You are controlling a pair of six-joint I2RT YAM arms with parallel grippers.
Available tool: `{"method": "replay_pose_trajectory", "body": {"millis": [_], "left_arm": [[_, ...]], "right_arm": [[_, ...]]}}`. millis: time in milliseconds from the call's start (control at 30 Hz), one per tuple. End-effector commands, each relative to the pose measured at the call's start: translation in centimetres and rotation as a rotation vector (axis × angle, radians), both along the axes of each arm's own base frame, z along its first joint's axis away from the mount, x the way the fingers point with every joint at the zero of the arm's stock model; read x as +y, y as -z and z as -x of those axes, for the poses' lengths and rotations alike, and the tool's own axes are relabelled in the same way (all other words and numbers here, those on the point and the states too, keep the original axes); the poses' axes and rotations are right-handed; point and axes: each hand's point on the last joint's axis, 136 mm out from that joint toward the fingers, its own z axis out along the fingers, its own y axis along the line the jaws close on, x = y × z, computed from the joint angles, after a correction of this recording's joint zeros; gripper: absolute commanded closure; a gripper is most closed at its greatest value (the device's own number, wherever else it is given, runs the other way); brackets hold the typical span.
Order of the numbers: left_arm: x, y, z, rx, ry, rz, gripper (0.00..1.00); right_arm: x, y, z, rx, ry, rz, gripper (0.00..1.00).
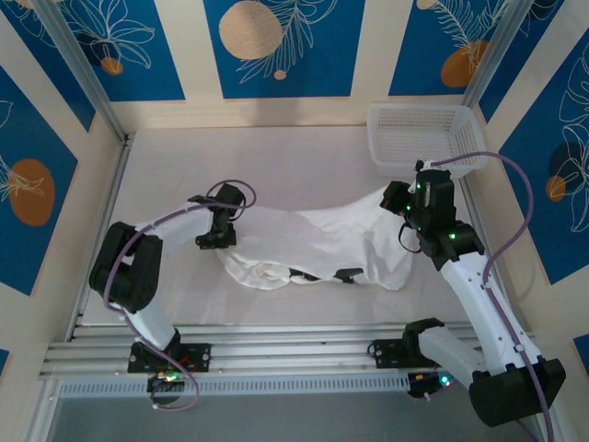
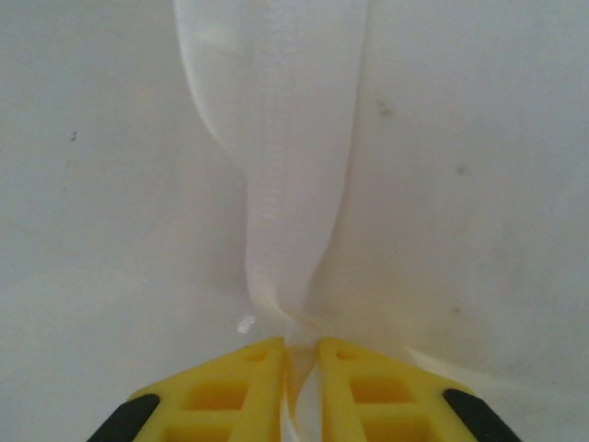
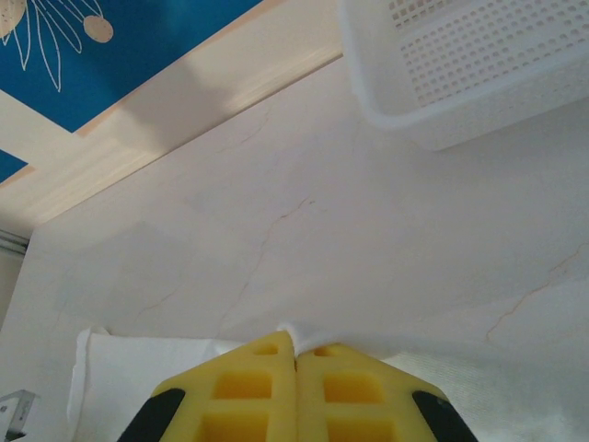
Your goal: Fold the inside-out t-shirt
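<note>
The white, wrinkled thin-fabric t-shirt [image 1: 313, 241] is lying stretched across the middle of the pale table [image 1: 276, 157], between the two arms. The left gripper [image 2: 301, 348] is closing on a raised fold of it between its yellow fingers [image 2: 239, 391]. The right gripper [image 3: 295, 341] is pressing its fingers together on the shirt's edge, holding that corner up near the white plastic mesh basket [image 1: 419, 110] sitting at the far right corner

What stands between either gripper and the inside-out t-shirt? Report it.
Nothing visible. The left gripper is closing on a fold of the t-shirt, and the right gripper pinches its edge. The mesh basket stands at the far right corner, beyond the right gripper, not between them.
</note>
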Motion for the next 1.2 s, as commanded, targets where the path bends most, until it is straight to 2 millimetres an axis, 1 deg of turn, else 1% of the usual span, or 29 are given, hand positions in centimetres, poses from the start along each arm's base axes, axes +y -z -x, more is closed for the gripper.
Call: {"method": "replay_pose_trajectory", "body": {"millis": [0,67,100,167,200,267,433,533,600,667,733,767,800,833,867,900,933,967,1000,1067,1100,1167], "left_arm": [[1.7,-0.5,0.5,0.000,-0.018,-0.038,0.87],[1.7,-0.2,0.5,0.000,-0.023,-0.031,0.86],[1.6,-0.1,0.4,-0.002,-0.021,-0.020,0.83],[1.3,0.1,0.0,-0.012,-0.018,-0.002,0.70],[1.1,0.2,-0.3,-0.018,-0.016,0.009,0.66],[1.0,0.4,-0.7,-0.019,-0.027,0.032,0.66],[1.6,0.5,-1.2,-0.023,-0.046,0.028,0.79],[2.0,0.3,-1.2,-0.029,-0.054,0.032,0.89],[1.9,0.2,-1.3,-0.030,-0.057,0.058,1.00],[1.9,-0.5,-1.3,-0.042,-0.061,0.083,1.00],[1.5,-2.5,-1.6,-0.084,-0.062,0.134,1.00],[1.2,-4.5,-1.9,-0.126,-0.063,0.171,1.00],[1.1,-7.4,-2.4,-0.188,-0.063,0.210,1.00],[1.2,-10.4,-2.9,-0.257,-0.069,0.247,1.00],[1.5,-14.7,-3.6,-0.359,-0.076,0.293,1.00],[2.2,-19.4,-4.0,-0.470,-0.089,0.340,1.00],[3.0,-23.8,-4.3,-0.573,-0.100,0.380,1.00],[4.2,-28.9,-4.3,-0.693,-0.118,0.419,1.00],[5.5,-33.6,-3.8,-0.801,-0.127,0.444,1.00],[7.2,-41.4,-2.2,-0.971,-0.117,0.450,1.00],[7.9,-44.4,-1.1,-1.032,-0.117,0.446,1.00],[8.6,-48.5,1.0,-1.125,-0.106,0.444,1.00]], "right_arm": [[0.0,-0.5,0.0,-0.017,-0.005,0.020,1.00],[0.0,-0.6,0.1,-0.017,-0.005,0.024,1.00],[0.0,-0.5,0.1,-0.017,-0.005,0.026,1.00],[0.0,-0.6,0.1,-0.018,-0.005,0.025,1.00],[0.0,-0.6,0.0,-0.018,-0.005,0.024,1.00],[0.2,-0.6,0.0,-0.019,-0.009,0.020,1.00],[0.4,-0.6,0.1,-0.017,-0.017,0.025,1.00],[0.3,-0.7,0.1,-0.019,-0.015,0.029,1.00],[0.4,-0.8,0.0,-0.022,-0.016,0.025,1.00],[0.6,-1.1,0.0,-0.023,-0.018,0.021,1.00],[0.7,-1.9,0.1,-0.038,-0.018,0.007,1.00],[0.9,-2.6,0.1,-0.048,-0.022,-0.011,1.00],[1.2,-4.1,0.1,-0.075,-0.031,-0.038,1.00],[1.5,-6.1,0.1,-0.114,-0.042,-0.063,1.00],[1.8,-8.9,0.1,-0.172,-0.055,-0.094,1.00],[1.9,-12.2,0.2,-0.243,-0.059,-0.120,1.00],[1.6,-15.5,0.4,-0.318,-0.057,-0.136,1.00],[0.9,-19.5,0.9,-0.404,-0.034,-0.150,1.00],[-0.1,-23.2,1.7,-0.485,0.000,-0.164,1.00],[-2.1,-29.3,3.9,-0.631,0.069,-0.188,1.00],[-3.0,-31.6,5.3,-0.697,0.103,-0.208,1.00],[-4.1,-34.5,7.8,-0.796,0.131,-0.257,1.00]]}}
